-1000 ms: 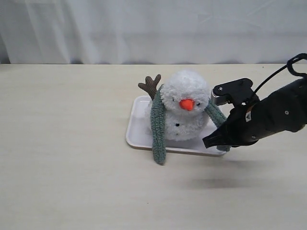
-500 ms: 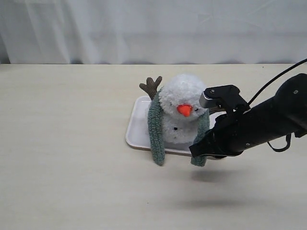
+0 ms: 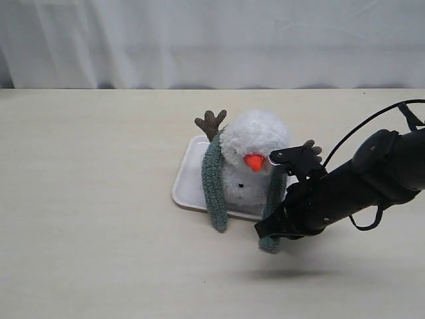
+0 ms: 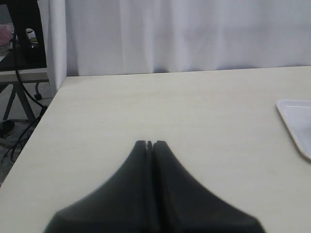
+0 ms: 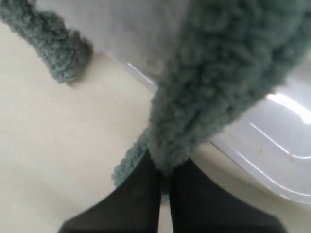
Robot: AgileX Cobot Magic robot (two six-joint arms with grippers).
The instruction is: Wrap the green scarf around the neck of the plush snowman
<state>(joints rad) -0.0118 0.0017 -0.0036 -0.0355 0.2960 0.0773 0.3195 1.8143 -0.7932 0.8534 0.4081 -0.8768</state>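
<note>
Two tails: green scarf (image 3: 214, 183) runs behind the neck (image 3: 234, 171) of the plush snowman (image 3: 255, 133) on the white tray (image 3: 188, 185), one hanging free left-arm side, the other clamped in the right gripper (image 3: 264, 232) low in front; left gripper (image 4: 150, 144) closed empty, well apart.

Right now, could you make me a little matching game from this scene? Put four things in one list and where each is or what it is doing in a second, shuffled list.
Things:
1. plush snowman
2. white tray
3. left fingers
4. right fingers

Places or states:
A. pinched shut on one end of the green scarf
B. closed on nothing, away from the snowman
C. sitting on the tray, with an orange nose
D. lying flat on the table, under the snowman

Pairs: 1-C, 2-D, 3-B, 4-A
</note>
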